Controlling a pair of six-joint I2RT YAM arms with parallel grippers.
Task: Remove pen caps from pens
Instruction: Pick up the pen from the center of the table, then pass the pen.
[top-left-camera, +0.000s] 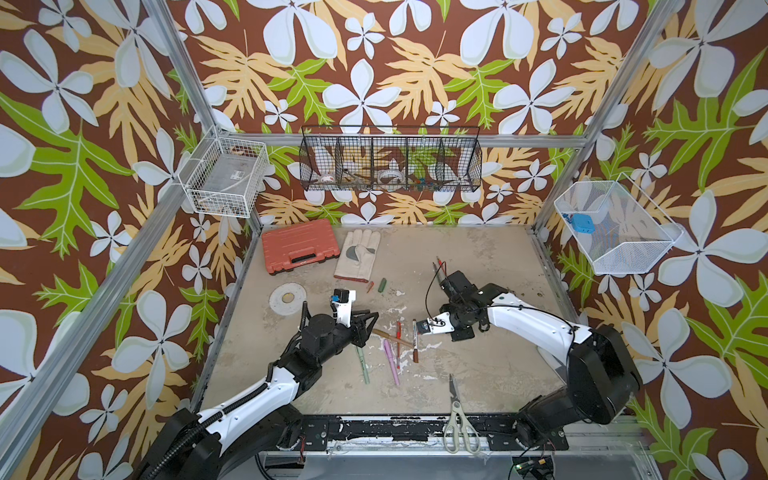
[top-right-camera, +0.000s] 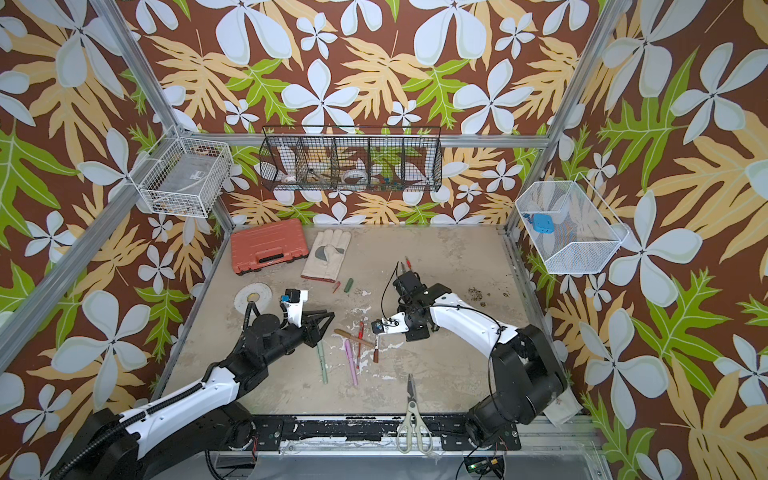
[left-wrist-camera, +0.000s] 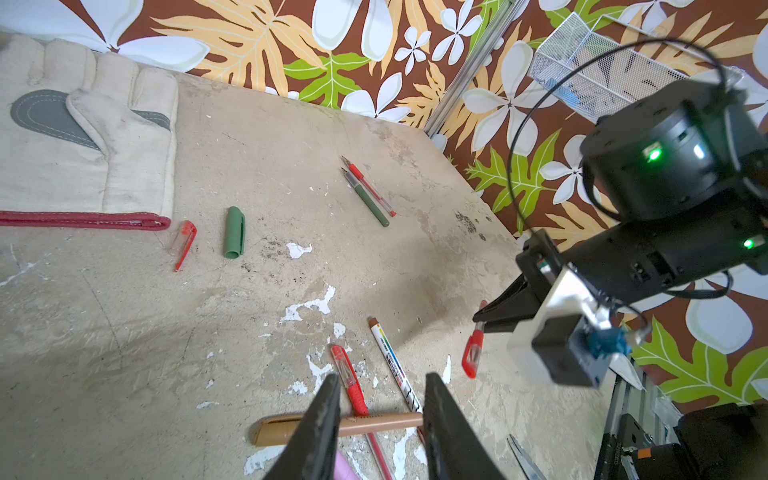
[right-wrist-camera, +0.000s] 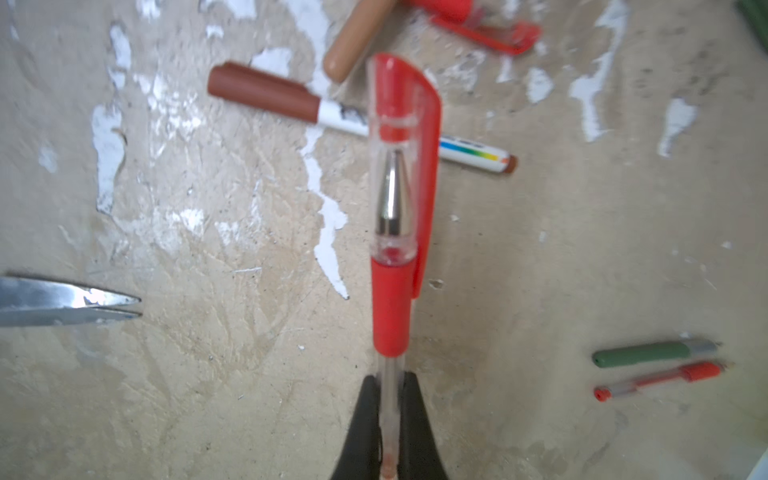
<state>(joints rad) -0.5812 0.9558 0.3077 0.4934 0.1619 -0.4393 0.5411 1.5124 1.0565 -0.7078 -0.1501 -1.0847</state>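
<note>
Scanning the table: an orange case and a work glove sit back-left, and scissors lie at the front edge. The left gripper has its jaws apart and is gripping nothing, poised above the tan pen in the centre pile. The right gripper is clamped on the clear barrel of a red-and-clear pen, with its red cap on and pointing sideways toward the left gripper. The pile also has a white-and-brown pen, a pale green pen and a pink pen, all capped. A dark green pen lies uncapped further back. A loose dark green cap and a loose red cap lie by the glove cuff.
</note>
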